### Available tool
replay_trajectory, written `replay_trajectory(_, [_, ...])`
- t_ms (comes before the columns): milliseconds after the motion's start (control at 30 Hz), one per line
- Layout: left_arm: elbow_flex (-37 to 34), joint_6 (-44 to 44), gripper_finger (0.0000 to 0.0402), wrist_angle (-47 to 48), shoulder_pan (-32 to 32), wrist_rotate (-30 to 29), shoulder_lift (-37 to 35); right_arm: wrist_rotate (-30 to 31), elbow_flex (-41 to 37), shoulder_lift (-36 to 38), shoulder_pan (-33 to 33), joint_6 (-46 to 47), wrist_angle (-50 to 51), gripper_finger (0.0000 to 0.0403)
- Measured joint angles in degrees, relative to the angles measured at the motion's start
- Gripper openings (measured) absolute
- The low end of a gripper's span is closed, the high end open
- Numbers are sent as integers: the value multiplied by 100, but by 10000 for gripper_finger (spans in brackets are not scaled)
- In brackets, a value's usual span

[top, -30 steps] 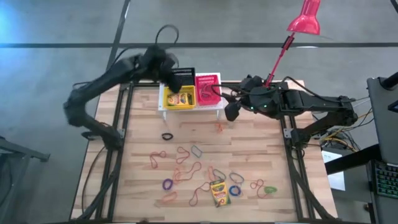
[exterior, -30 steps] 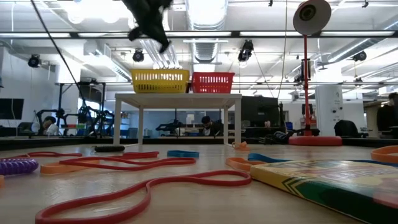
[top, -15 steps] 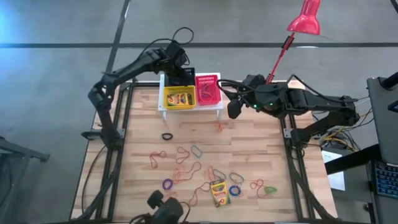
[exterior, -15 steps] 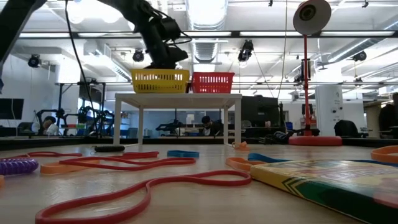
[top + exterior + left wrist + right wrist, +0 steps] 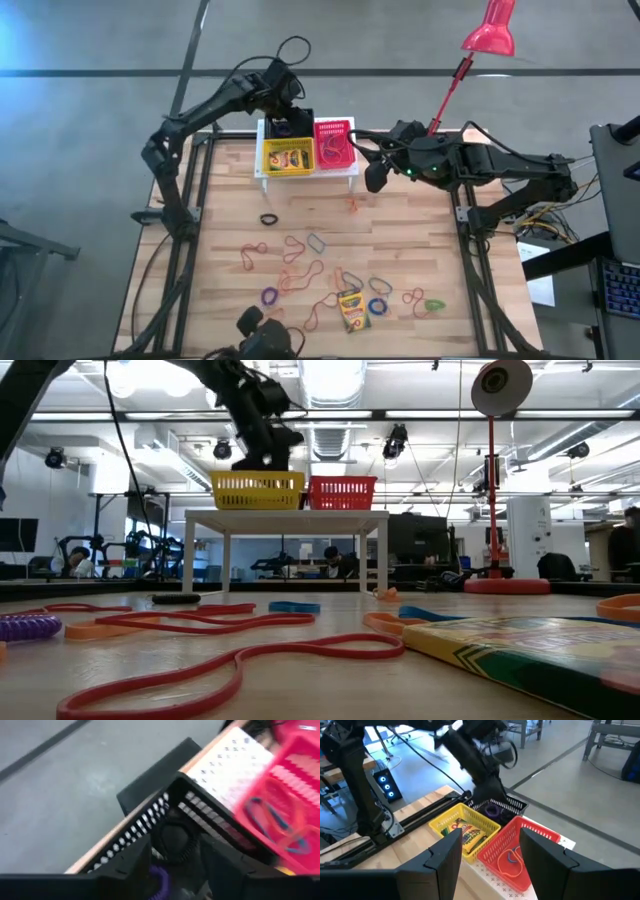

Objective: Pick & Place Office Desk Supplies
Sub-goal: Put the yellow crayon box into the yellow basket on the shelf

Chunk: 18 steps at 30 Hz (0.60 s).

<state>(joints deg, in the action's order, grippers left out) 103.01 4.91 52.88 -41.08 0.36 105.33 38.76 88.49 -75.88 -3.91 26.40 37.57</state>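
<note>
Left pincer (image 5: 283,112) hovers over my black basket (image 5: 291,124) at the bench's (image 5: 400,250) far edge, fingers apart, gripping nothing; a purple band (image 5: 492,811) lies in that basket below it. Half a second back it hung at the same spot; a second back that arm was swung further left. My right pincer (image 5: 374,178) waits open beside the red basket (image 5: 335,145), which holds a few bands. One crayon box sits in the yellow basket (image 5: 287,156). Much remains, I judge: one crayon box (image 5: 351,310) and many rubber bands (image 5: 300,270) lie scattered on the near half.
</note>
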Motion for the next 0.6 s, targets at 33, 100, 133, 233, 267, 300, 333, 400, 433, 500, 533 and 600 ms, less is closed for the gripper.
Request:
replay_trajectory(33, [145, 0, 184, 176, 10, 87, -50, -11, -2, 0, -51, 20, 8, 192])
replay_trajectory(100, [403, 1, 189, 477, 49, 197, -208, -15, -18, 0, -177, 120, 106, 192])
replay_trajectory(133, [512, 4, 189, 623, 82, 227, -312, -15, -37, 2, -250, 208, 173, 192])
replay_trajectory(233, [627, 4, 186, 876, 238, 267, -742, -19, -158, 2, -486, 541, 394, 192])
replay_trajectory(267, [608, 4, 183, 912, 315, 267, -930, -17, -237, -1, -562, 671, 426, 192])
replay_trajectory(300, [550, 12, 181, 922, 394, 269, -1127, -17, -334, -4, -636, 791, 423, 192])
replay_trajectory(333, [472, 37, 178, 958, 499, 271, -1339, -17, -452, -6, -707, 922, 401, 192])
replay_trajectory(400, [226, 168, 174, 975, 713, 273, -1757, -26, -711, -14, -843, 1258, 388, 192])
replay_trajectory(433, [69, 237, 172, 972, 826, 273, -1968, -66, -851, -18, -906, 1468, 366, 192])
replay_trajectory(500, [-305, 375, 169, 937, 1101, 267, -2393, -288, -1112, -45, -1018, 1922, 334, 192])
replay_trajectory(533, [-509, 462, 168, 909, 1239, 267, -2609, -466, -1230, -51, -1082, 2131, 333, 192])
replay_trajectory(600, [-954, 647, 166, 819, 1564, 267, -3046, -863, -1452, -59, -1223, 2466, 201, 192])
